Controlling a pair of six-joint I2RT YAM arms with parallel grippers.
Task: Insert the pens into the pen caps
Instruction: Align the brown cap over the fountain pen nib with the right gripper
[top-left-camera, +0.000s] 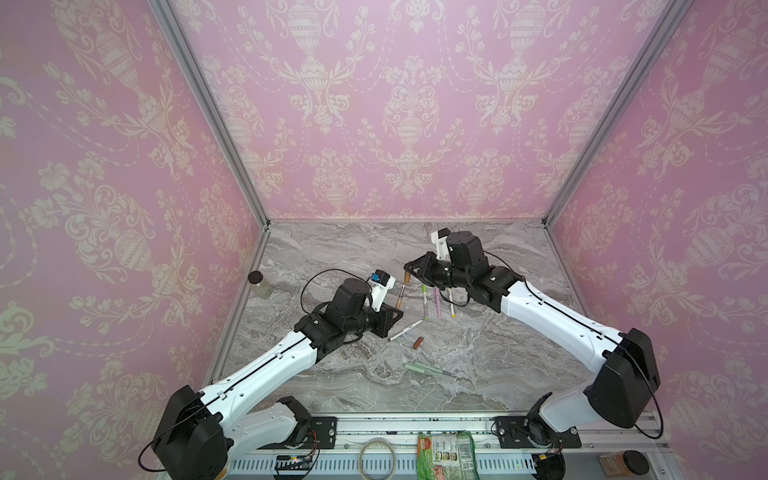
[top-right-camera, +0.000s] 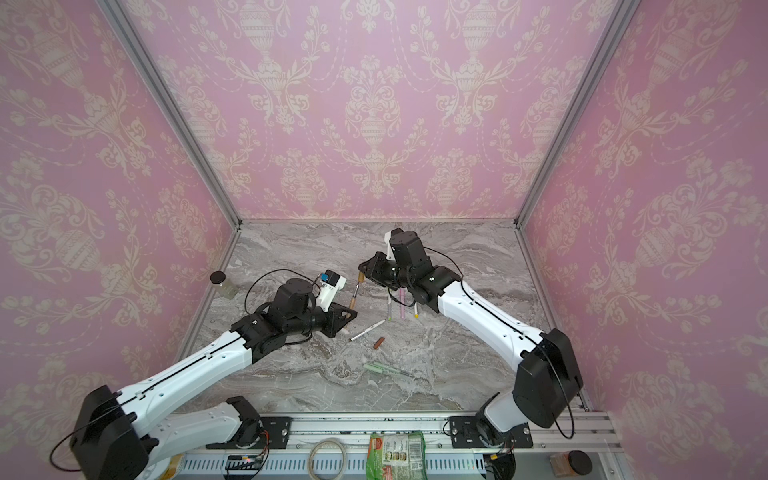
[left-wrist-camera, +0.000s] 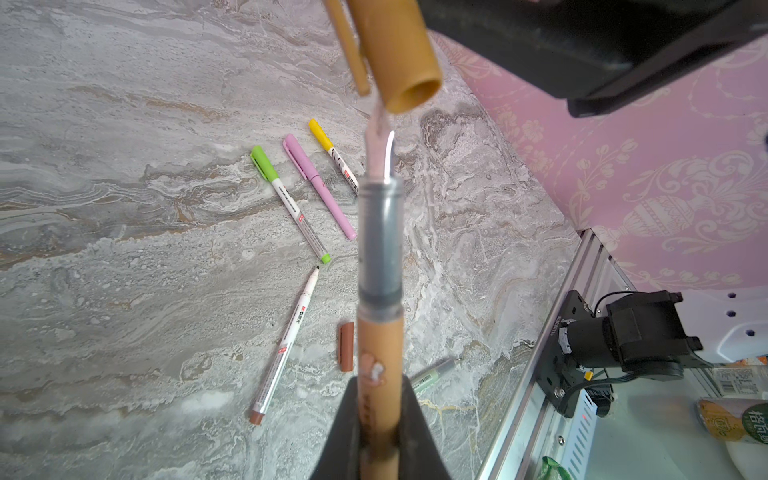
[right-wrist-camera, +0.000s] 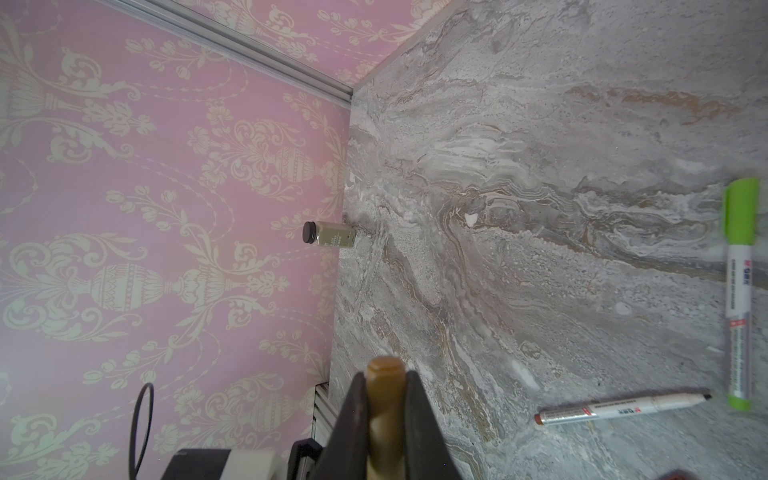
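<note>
A small jar (top-left-camera: 259, 284) with a black lid stands at the left edge of the marble table (top-left-camera: 498, 374). Right of it, the left gripper (top-left-camera: 397, 312) is clamped tight on a tan pen (top-left-camera: 400, 297), which points up and away. The pen's lower end is hidden between the fingers. In the left wrist view the pen is out of focus.

Its tip sits just at the open mouth of a tan cap (top-left-camera: 408, 276), and whether the two touch cannot be made out. The right gripper (top-left-camera: 409, 269) pinches this cap in a narrow grip. In the right wrist view only the cap's closed end (right-wrist-camera: 384, 370) shows above the fingers.

On the table below lie an uncapped white pen (top-left-camera: 405, 331), a loose brown cap (top-left-camera: 418, 342) and, nearer the front, a pale green pen (top-left-camera: 420, 368) too small to make out clearly.

Further right, three capped pens lie side by side: a green-capped pen (top-left-camera: 425, 301), a pink pen (top-left-camera: 437, 302) and a yellow-capped pen (top-left-camera: 451, 305). In both top views the right arm hides their far ends.
</note>
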